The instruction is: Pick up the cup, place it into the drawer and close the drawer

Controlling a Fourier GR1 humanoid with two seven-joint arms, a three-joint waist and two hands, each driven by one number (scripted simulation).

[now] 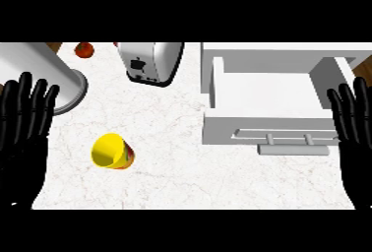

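Note:
A yellow cup (111, 151) stands upright on the marble counter at the lower left, its mouth facing up and a red-orange band on its side. The white drawer (269, 91) stands pulled open at the upper right, nothing inside, with its handle (289, 138) on the front panel. My left hand (23, 123) rests open at the left edge, fingers up, apart from the cup. At the right edge my right hand (355, 123) rests open beside the drawer's right wall.
A silver toaster (150, 61) stands at the back centre. A large white cylinder with a grey base (44, 74) fills the back left corner. A small red object (85, 49) lies at the far edge.

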